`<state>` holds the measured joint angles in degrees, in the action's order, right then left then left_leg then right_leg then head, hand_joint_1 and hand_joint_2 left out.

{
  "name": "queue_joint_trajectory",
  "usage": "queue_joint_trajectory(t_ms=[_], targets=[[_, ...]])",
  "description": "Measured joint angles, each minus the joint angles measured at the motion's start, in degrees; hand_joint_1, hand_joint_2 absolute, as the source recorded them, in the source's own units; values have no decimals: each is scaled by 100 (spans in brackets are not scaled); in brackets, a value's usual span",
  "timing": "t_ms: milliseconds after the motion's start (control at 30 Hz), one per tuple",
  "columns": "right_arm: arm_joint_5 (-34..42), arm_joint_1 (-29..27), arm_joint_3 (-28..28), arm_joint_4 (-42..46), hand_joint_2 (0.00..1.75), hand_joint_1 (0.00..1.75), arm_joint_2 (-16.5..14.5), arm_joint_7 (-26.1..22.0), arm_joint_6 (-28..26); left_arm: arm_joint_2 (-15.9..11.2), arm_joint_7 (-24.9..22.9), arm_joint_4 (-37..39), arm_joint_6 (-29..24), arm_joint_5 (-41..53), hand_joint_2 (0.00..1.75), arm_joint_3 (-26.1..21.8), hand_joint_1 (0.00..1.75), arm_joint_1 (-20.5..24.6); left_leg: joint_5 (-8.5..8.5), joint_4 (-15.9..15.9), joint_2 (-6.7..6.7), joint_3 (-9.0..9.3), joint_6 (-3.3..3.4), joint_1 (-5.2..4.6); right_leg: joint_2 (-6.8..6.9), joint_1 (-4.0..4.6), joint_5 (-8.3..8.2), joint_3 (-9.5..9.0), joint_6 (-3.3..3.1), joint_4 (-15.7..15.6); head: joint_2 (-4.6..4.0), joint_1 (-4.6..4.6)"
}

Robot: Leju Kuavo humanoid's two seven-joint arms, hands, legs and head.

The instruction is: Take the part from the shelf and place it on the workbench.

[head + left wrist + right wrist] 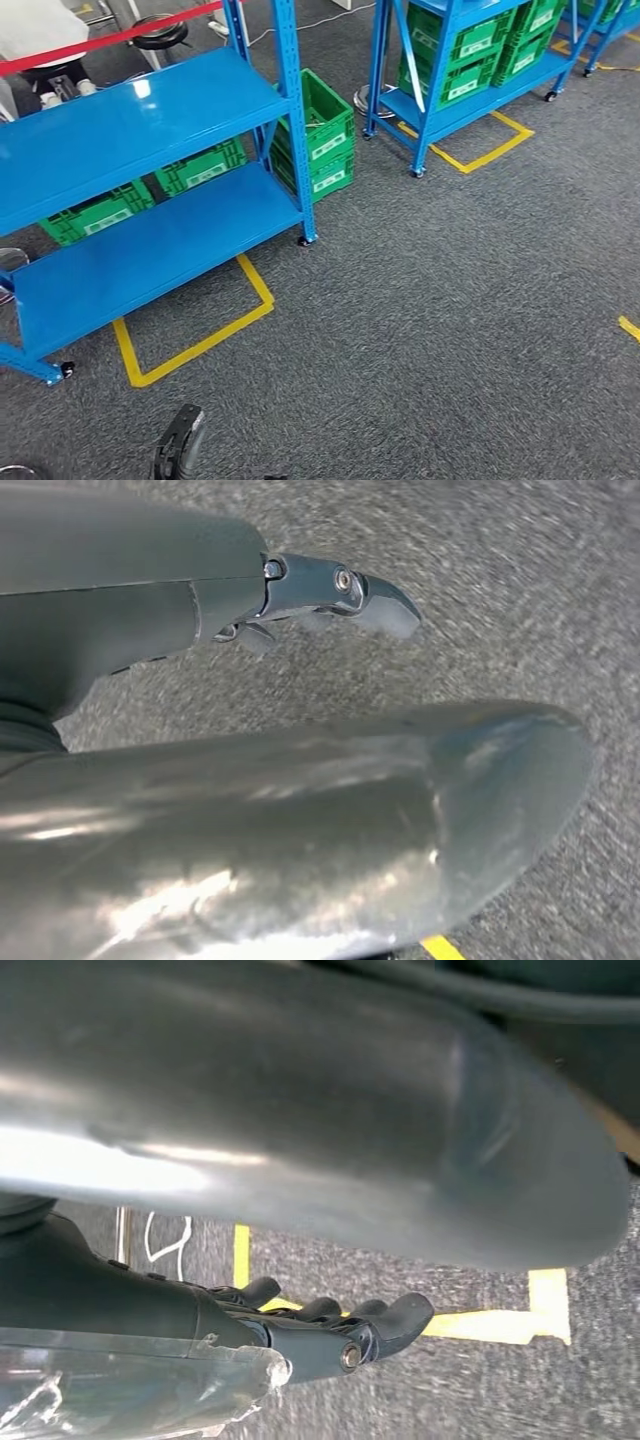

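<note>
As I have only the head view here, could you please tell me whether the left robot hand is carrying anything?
Observer: No. In the left wrist view the left robot hand holds nothing, and one dark finger is stretched out over the grey carpet.
Operator: Thank you. And the right one?
Observer: The right wrist view shows the right robot hand above a strip of yellow floor tape. Clear crinkled plastic film lies against it, but I cannot tell whether it is held.
</note>
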<state>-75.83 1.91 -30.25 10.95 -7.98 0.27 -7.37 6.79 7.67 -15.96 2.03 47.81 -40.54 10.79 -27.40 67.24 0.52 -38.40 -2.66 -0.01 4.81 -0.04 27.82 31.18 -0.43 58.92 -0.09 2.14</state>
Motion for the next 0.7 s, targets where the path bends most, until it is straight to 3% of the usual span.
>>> queue_joint_trajectory(t_ms=[67,100,133,167,200,267,333,400,433,467,533,567,633,700], targets=[[-2,11,0,0,0,0,1,-1,-1,-2,0,0,-3,-2,0,14,0,20,168,-729,272,506,23,-27,139,27,-4,7,36,2,0,5],[-3,17,0,0,0,0,1,-3,-2,-3,0,0,-4,-3,0,21,0,30,190,-938,358,634,58,-45,199,42,-9,-4,63,2,0,-1],[-4,25,0,0,0,0,2,-4,-2,-4,0,0,-5,-4,0,27,0,34,188,-1014,371,661,99,-63,254,55,-18,-11,95,-2,0,-8],[-5,37,0,0,0,0,2,-6,-2,-9,-1,0,-7,-5,0,30,0,31,211,-1030,297,637,152,-66,313,56,-30,-26,128,-9,0,-17],[-6,47,0,0,0,0,2,-7,-2,-7,-1,0,-9,-10,0,32,0,24,230,-1058,232,619,189,-55,286,50,-18,-31,168,2,0,-24],[-7,55,0,0,0,0,2,-8,-3,-10,-10,0,-16,-20,0,34,0,26,283,-1091,92,566,270,-24,-9,31,170,71,242,228,0,-35],[-7,35,0,0,0,0,2,-9,-2,-9,-17,0,-21,-30,0,38,0,48,294,-1103,-77,494,329,-10,-363,14,558,365,279,912,0,-49],[4,10,0,0,0,0,2,-22,4,-3,-14,0,-22,-40,0,40,0,46,281,-1107,-238,440,352,-18,-452,10,774,656,280,1579,0,-51],[13,3,0,0,0,0,2,-35,9,-2,-12,0,-23,-46,0,41,0,31,277,-1106,-301,434,352,-22,-459,10,723,683,273,1653,0,-54],[25,0,0,0,0,0,2,-52,14,-1,-10,0,-27,-55,0,41,0,13,289,-1105,-343,440,352,-24,-462,10,573,598,261,1494,0,-56],[52,9,-1,0,0,0,3,-86,24,0,-7,0,-38,-79,0,41,0,-8,302,-1099,-411,470,336,-27,-500,5,212,198,238,729,0,-63],[70,15,-2,0,0,0,3,-103,28,1,-5,0,-44,-90,0,41,0,-10,299,-1089,-433,475,318,-35,-537,3,108,-2,229,370,0,-63],[101,22,-5,0,0,0,4,-138,36,-2,0,0,-51,-101,0,41,0,-9,274,-1053,-454,464,262,-54,-598,-2,130,-189,199,-6,0,-60],[113,19,-10,0,0,0,4,-165,42,-10,8,-1,-55,-111,0,42,0,-10,235,-1027,-448,469,194,-59,-595,-14,203,-218,134,-66,0,-61]])
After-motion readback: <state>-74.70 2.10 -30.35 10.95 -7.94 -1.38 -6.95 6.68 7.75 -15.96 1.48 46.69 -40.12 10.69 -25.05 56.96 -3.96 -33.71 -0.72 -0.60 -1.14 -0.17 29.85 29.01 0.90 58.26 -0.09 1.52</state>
